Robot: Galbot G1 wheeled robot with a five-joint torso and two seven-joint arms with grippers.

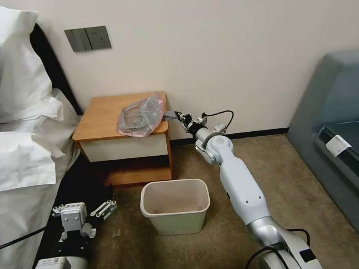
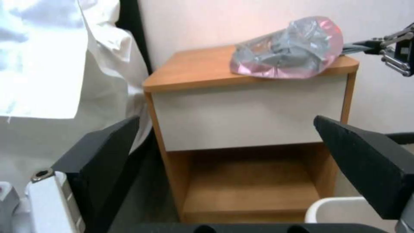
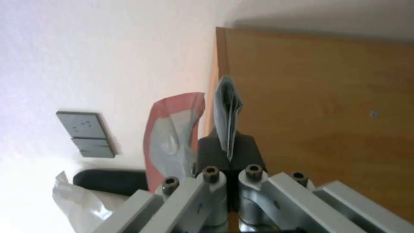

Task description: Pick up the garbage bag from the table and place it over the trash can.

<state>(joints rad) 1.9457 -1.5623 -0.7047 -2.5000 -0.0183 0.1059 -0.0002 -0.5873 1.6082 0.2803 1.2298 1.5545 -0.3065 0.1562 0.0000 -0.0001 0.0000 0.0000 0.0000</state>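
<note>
A bed [image 1: 15,161] with white sheets fills the left side, white pillows [image 1: 12,59] piled at its head. On the wall beside the pillows sits a grey switch plate [image 1: 87,38]. Well right of the bed stands a grey-blue sofa [image 1: 336,112] on brown carpet [image 1: 296,192].

Looks like a hotel-type bedroom: bed [image 1: 15,161] w/ white linens & pillows [image 1: 14,59] on the left, wooden nightstand [image 1: 105,114] beside it, wall switch plate [image 1: 87,38] above, beige carpet [image 1: 313,207], small trash can [image 1: 175,205], grey sofa [image 1: 336,112] at right.
</note>
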